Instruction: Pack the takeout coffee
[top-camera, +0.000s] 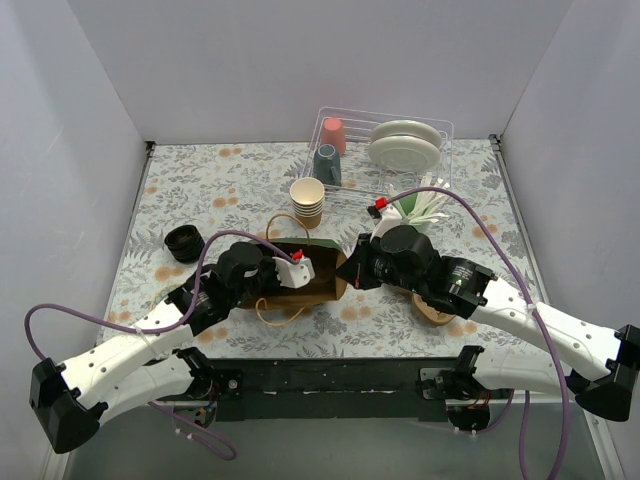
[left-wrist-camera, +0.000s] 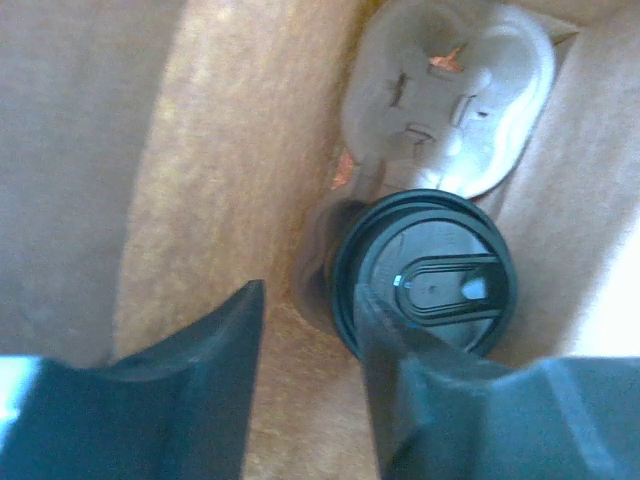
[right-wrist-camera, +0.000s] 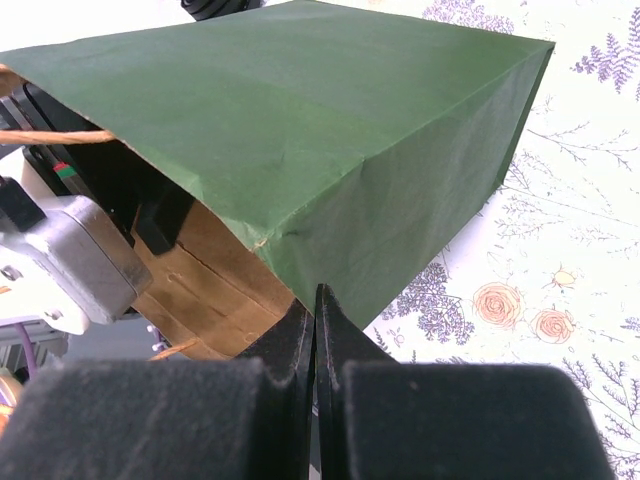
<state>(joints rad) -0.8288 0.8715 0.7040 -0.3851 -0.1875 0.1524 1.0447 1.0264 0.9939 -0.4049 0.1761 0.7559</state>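
Observation:
The takeout coffee shows only in the left wrist view: its round black lid (left-wrist-camera: 425, 272) faces the camera and the tan cup under it is mostly hidden. It stands inside the green paper bag (top-camera: 318, 250), on the brown inner floor, next to a clear plastic cup carrier (left-wrist-camera: 450, 90). My left gripper (left-wrist-camera: 310, 330) is inside the bag, open and empty, with its right finger overlapping the lid's left edge. My right gripper (right-wrist-camera: 317, 300) is shut on the rim of the bag (right-wrist-camera: 330, 120) at its opening; it also shows in the top view (top-camera: 352, 270).
A stack of lidless tan cups (top-camera: 307, 200) stands behind the bag. A loose squat black piece (top-camera: 183, 242) lies at the left. A clear dish rack (top-camera: 440, 128) with plates and mugs is at the back. A wooden piece (top-camera: 437, 314) lies under the right arm.

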